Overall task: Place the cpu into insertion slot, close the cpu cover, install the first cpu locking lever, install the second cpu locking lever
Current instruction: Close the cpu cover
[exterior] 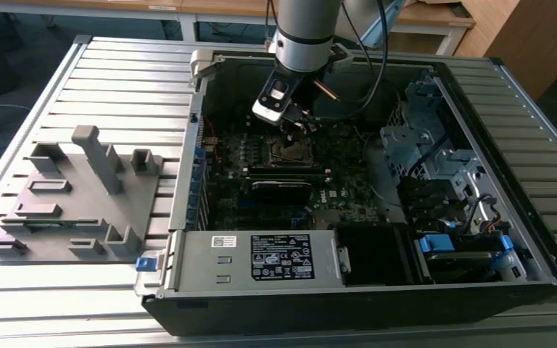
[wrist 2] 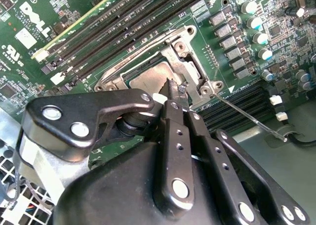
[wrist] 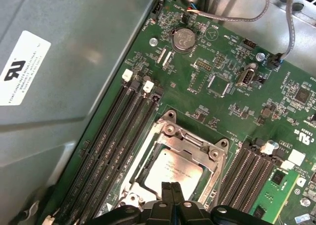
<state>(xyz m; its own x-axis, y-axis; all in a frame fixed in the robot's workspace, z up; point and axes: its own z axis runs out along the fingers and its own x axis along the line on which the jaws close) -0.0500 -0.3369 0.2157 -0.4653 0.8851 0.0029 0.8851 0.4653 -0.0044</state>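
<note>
Gripper (wrist: 170, 187) up front has its fingers pinched together, nothing visibly between them, tips at the edge of the cpu cover (wrist: 191, 142), which looks folded down over the cpu (wrist: 174, 171) seated in the insertion slot (wrist: 169, 122). Guessing we're on the first locking lever (wrist 2: 249, 118): skinny loose wire, needs a precise catch.

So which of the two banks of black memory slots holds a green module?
The bank farther from the grey box: a green module stands in its outer slot; the other bank is bare.
</note>
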